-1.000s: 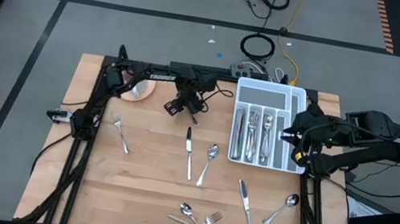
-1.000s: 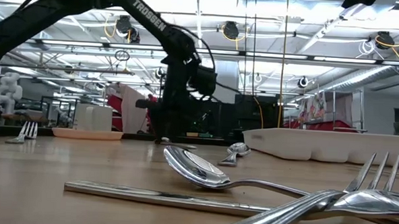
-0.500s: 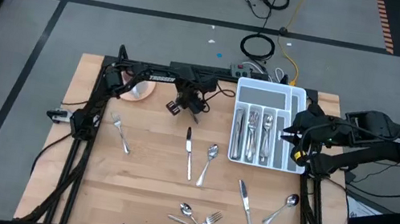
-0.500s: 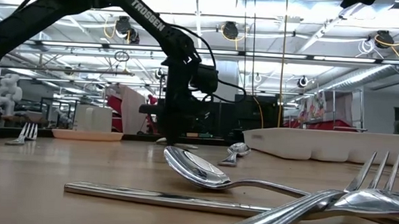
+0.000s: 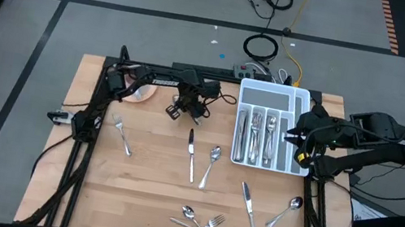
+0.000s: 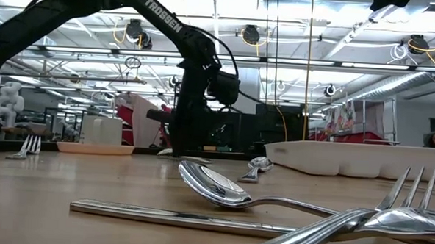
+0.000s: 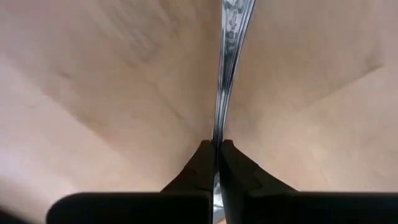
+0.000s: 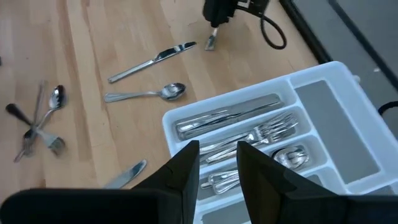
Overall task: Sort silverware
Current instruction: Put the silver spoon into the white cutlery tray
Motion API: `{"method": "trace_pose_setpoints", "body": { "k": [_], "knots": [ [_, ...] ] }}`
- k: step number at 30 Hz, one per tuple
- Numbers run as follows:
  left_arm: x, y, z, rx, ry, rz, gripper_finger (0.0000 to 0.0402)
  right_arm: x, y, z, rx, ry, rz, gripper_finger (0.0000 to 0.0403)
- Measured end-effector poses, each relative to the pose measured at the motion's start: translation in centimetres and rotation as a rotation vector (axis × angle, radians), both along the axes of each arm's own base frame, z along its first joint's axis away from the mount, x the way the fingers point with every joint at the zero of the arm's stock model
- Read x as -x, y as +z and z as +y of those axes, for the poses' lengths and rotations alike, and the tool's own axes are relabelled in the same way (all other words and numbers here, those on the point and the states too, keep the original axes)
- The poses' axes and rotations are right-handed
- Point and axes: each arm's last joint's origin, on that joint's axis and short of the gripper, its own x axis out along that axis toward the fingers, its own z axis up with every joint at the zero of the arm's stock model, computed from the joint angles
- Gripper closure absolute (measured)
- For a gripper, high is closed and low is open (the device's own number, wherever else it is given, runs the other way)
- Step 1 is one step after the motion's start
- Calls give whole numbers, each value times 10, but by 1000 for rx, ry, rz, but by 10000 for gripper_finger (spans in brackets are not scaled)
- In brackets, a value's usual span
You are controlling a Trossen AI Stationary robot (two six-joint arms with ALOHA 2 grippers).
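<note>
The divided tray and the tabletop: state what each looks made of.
The divided tray looks like white moulded plastic, smooth and matte with rounded compartment walls, though that is only its look. The tabletop looks like light wood, with visible plank seams and grain.

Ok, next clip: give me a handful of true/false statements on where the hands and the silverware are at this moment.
1. The left hand is shut on a piece of silverware. True; the slim metal piece runs out from between its closed fingers.
2. The right hand holds a fork. False; its fingers are apart with nothing between them, above the white tray.
3. The white tray already holds silverware. True; knives, forks and spoons lie in separate slots.
4. No silverware remains on the table. False; a knife, a spoon, a fork and others lie loose.
5. The left hand is at the table's near edge. False; it is toward the far edge, left of the tray.
</note>
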Motion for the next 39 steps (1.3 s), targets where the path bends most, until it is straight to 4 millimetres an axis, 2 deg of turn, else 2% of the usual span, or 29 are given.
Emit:
{"method": "trace_pose_setpoints", "body": {
  "k": [5,8,14,18,21,26,29,32,36,39],
  "knots": [
    [-6,40,-3,-88,89,-134,394,0,1,-3,77,-65,-13,303],
    [-9,73,-1,-181,247,-324,395,1,2,-6,135,-165,-39,303],
    [-9,167,-7,-237,591,-970,396,4,6,-12,241,-399,-134,303],
    [-4,222,-20,-194,668,-1386,397,8,9,-15,278,-511,-202,303],
    [-4,250,-36,-153,623,-1641,397,13,12,-16,250,-531,-252,303],
    [-11,264,-68,14,438,-1966,397,18,24,-14,204,-432,-368,303],
    [-14,265,-87,161,275,-2184,397,14,29,-11,286,-271,-430,302],
    [-11,255,-100,344,214,-2379,397,6,29,-6,375,-75,-482,303],
    [-1,234,-113,595,77,-2550,397,-3,20,-6,361,-95,-560,307],
    [8,220,-122,720,-49,-2623,397,-8,18,-6,230,-130,-714,305]
  ]
}}
